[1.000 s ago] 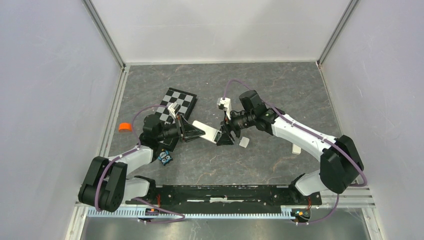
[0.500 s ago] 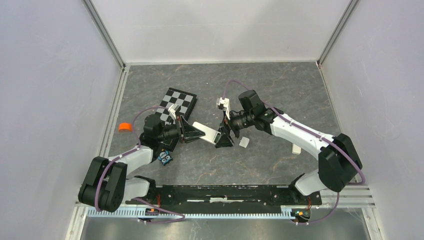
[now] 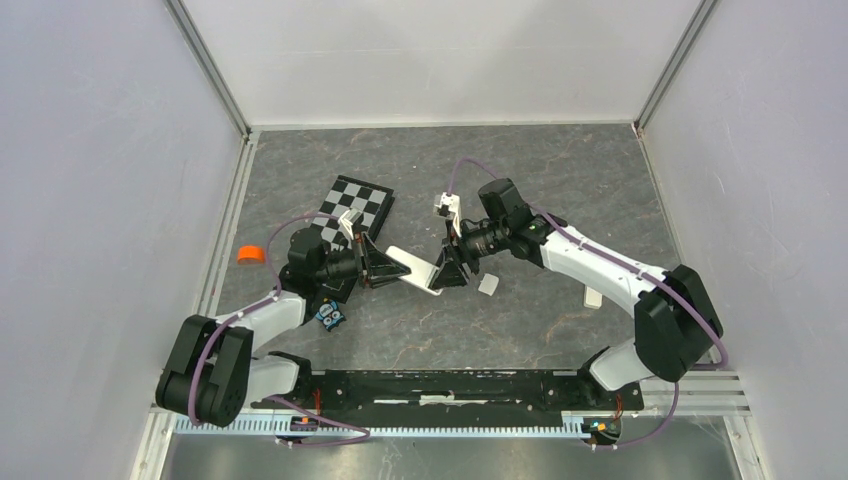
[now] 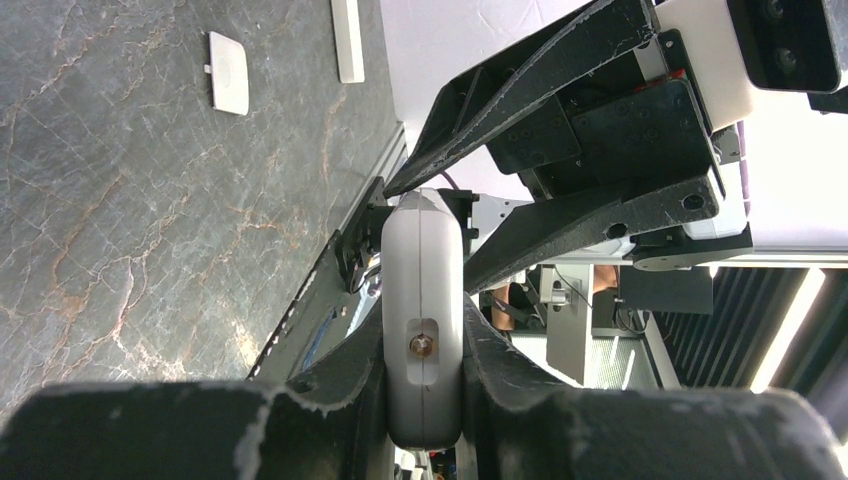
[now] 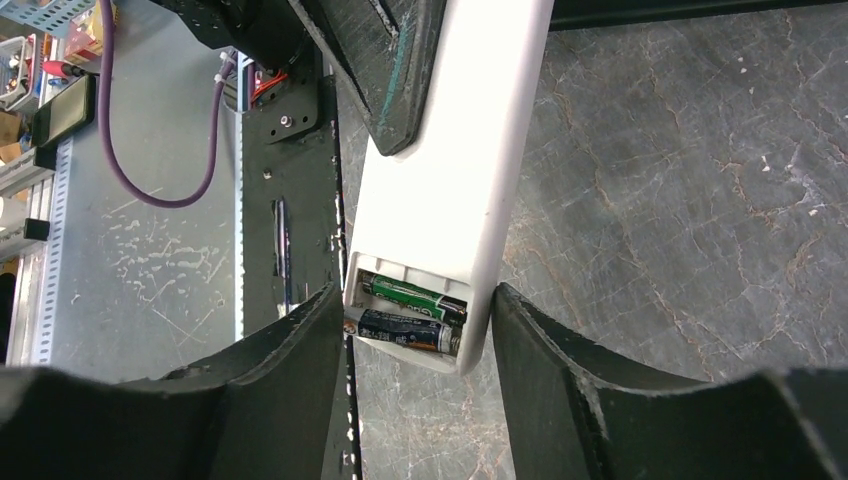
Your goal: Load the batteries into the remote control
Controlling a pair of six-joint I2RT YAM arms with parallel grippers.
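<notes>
Note green battery (image 5: 410,330) seated in the remote control (image 5: 470,130) bay, lower centre; black one's left end still up on the rim. Clamped by left claw (image 4: 423,390); flanked by right claw (image 5: 415,300), grip undeterminable. Probably remaining: seating black battery, refitting cover (image 3: 488,284).

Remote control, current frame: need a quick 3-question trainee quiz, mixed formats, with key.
1. True or false: the green battery sits in the remote control's open compartment.
2. What clamps the remote's other end? A) left gripper B) a human hand C) nothing, it lies flat.
3. Fill in: the small white square piece lies on the ___, apart from the remote.
Key: 1 true; 2 A; 3 table.
</notes>
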